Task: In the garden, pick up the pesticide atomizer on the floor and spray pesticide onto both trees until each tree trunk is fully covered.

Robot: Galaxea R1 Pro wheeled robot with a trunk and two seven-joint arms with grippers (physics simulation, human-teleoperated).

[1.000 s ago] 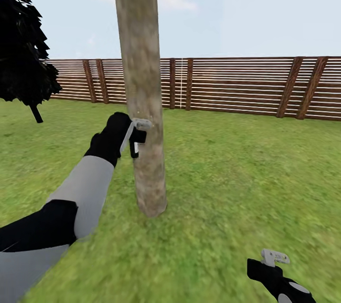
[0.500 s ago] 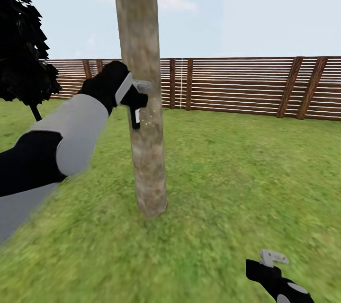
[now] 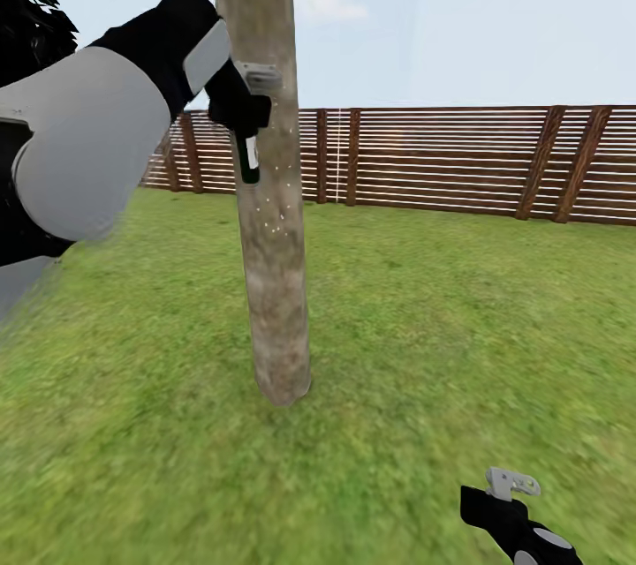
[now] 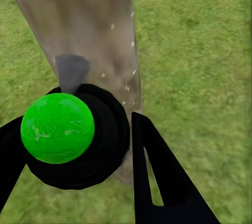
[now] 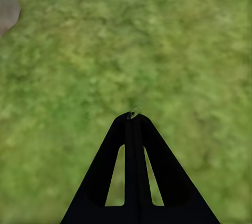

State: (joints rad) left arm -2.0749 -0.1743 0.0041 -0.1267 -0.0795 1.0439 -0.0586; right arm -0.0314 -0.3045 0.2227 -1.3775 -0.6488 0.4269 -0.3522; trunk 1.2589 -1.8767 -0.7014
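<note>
A blurry green lawn (image 3: 459, 318) runs to a slatted wooden fence (image 3: 459, 161). The left gripper (image 3: 252, 101) pinches the slim dark pesticide atomizer (image 3: 248, 154), hanging vertical against the rough mottled tree trunk (image 3: 269, 221), nozzle probably toward the bark; white pesticide (image 3: 269, 216) specks dot it. The right gripper (image 5: 134, 115) has its fingers pressed together, low over the grass.

The tree trunk (image 3: 269, 221) runs out past the head view's top edge, so its crown is mostly cut off, and the left arm hides part of the fence (image 3: 442, 159). The left pincer (image 3: 250, 110) covers most of the pesticide atomizer (image 3: 248, 157). The right arm is cut by the bottom edge.
</note>
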